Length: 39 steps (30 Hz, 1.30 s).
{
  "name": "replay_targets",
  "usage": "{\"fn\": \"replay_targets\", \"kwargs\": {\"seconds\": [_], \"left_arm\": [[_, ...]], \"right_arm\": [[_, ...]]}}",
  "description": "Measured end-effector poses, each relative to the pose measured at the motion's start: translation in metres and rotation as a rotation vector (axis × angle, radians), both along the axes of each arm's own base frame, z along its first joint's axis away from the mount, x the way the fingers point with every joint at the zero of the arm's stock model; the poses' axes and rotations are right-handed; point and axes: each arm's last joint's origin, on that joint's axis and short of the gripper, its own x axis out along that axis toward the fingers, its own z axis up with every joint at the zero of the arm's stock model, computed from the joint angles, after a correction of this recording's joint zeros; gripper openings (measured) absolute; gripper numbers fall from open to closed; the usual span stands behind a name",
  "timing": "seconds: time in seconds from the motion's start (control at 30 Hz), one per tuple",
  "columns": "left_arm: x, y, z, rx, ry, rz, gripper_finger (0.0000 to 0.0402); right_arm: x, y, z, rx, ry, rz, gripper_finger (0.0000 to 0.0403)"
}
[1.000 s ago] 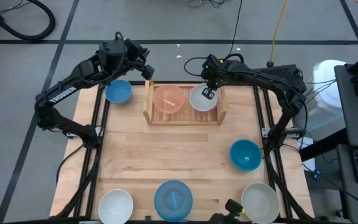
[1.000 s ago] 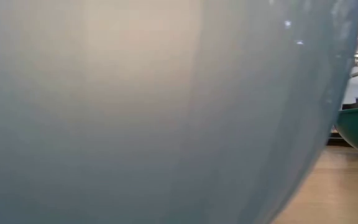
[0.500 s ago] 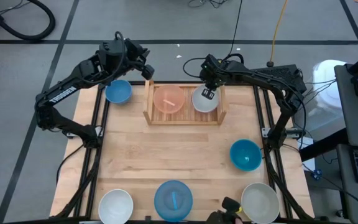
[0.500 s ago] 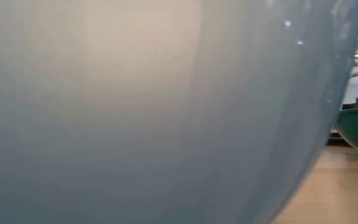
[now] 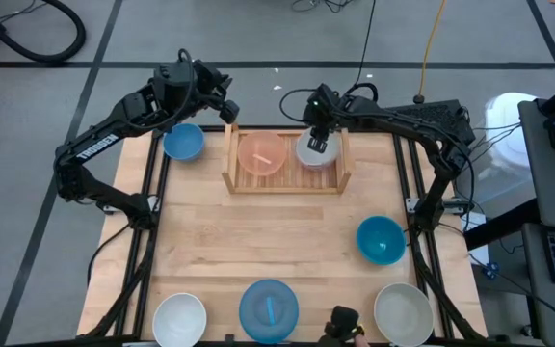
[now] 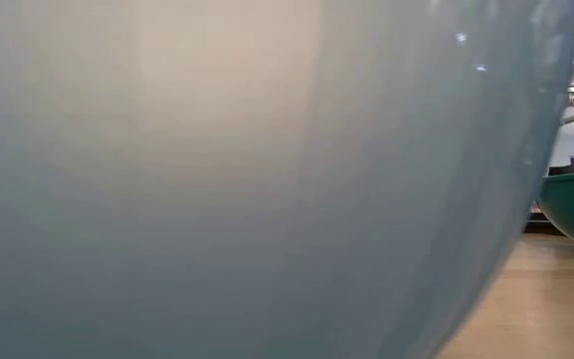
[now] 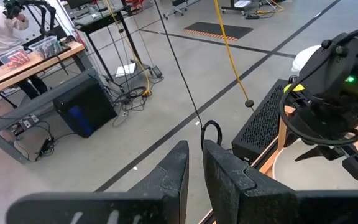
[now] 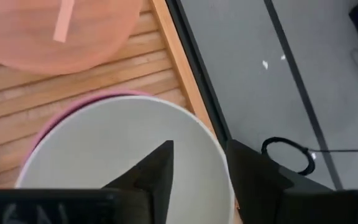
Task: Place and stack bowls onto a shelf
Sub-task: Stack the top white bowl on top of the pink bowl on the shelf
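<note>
**Grey-white bowl sits nested in the rack, right fingers spread above it**

On the light-wood slatted shelf (image 5: pixel 283 179) at the far side of the wooden desk (image 5: pixel 277 241), two spots are filled. The peach plastic bowl (image 5: pixel 261 153) sits on the shelf's left half. On the right half a grey-white round plastic bowl (image 5: pixel 317 154) rests inside a pink bowl (image 8: pixel 45 127), whose rim just peeps out beneath it in the right wrist view. The right gripper (image 5: pixel 318 145) hangs directly over the grey-white bowl, its fingers (image 8: pixel 149 171) spread apart on either side of the far rim and pinching nothing.

The left gripper (image 5: pixel 227 109) hovers off the desk's far left corner, near a blue bowl (image 5: pixel 183 142) that stands just outside the shelf's left side board. Its fingers (image 7: pixel 174 171) stand close together with a narrow gap and hold nothing.

Elsewhere on the desk, well apart from the shelf: a teal bowl (image 5: pixel 381 239) on the right, and along the near edge a white bowl (image 5: pixel 179 318), a pale blue bowl (image 5: pixel 269 308) and a beige bowl (image 5: pixel 403 313). The pale blue one fills nearly the whole low view.
</note>
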Motion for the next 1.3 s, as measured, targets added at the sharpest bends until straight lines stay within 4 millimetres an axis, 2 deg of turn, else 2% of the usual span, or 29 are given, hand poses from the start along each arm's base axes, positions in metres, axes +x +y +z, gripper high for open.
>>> {"fn": "replay_targets", "kwargs": {"seconds": [0.1,0.17,0.23,0.33,0.4,0.73,1.07,1.3], "left_arm": [[0.000,0.000,0.000,0.000,0.000,-0.001,0.0053],[0.000,0.000,0.000,0.000,0.000,-0.001,0.0053],[0.000,0.000,0.000,0.000,0.000,-0.001,0.0053],[0.000,0.000,0.000,0.000,0.000,-0.001,0.0053],[0.000,0.000,0.000,0.000,0.000,-0.001,0.0053],[0.000,0.000,0.000,0.000,0.000,0.000,0.0053],[0.000,0.000,0.000,0.000,0.001,0.000,0.0053],[0.000,0.000,0.000,0.000,0.001,0.000,0.0053]], "right_arm": [[0.000,0.001,0.000,-0.036,0.028,0.000,0.0147],[0.000,0.000,0.001,-0.084,0.055,-0.022,0.0132],[0.001,-0.002,0.003,-0.126,0.058,-0.047,0.0102],[0.001,-0.005,0.004,-0.144,0.035,-0.066,0.0033],[0.001,-0.006,0.004,-0.143,0.029,-0.077,0.0010],[-0.003,-0.004,0.000,-0.098,0.053,-0.113,0.0000],[-0.012,0.005,-0.040,-0.047,0.134,-0.121,0.0000],[-0.010,0.008,-0.043,-0.065,0.135,-0.114,0.0000]]}}
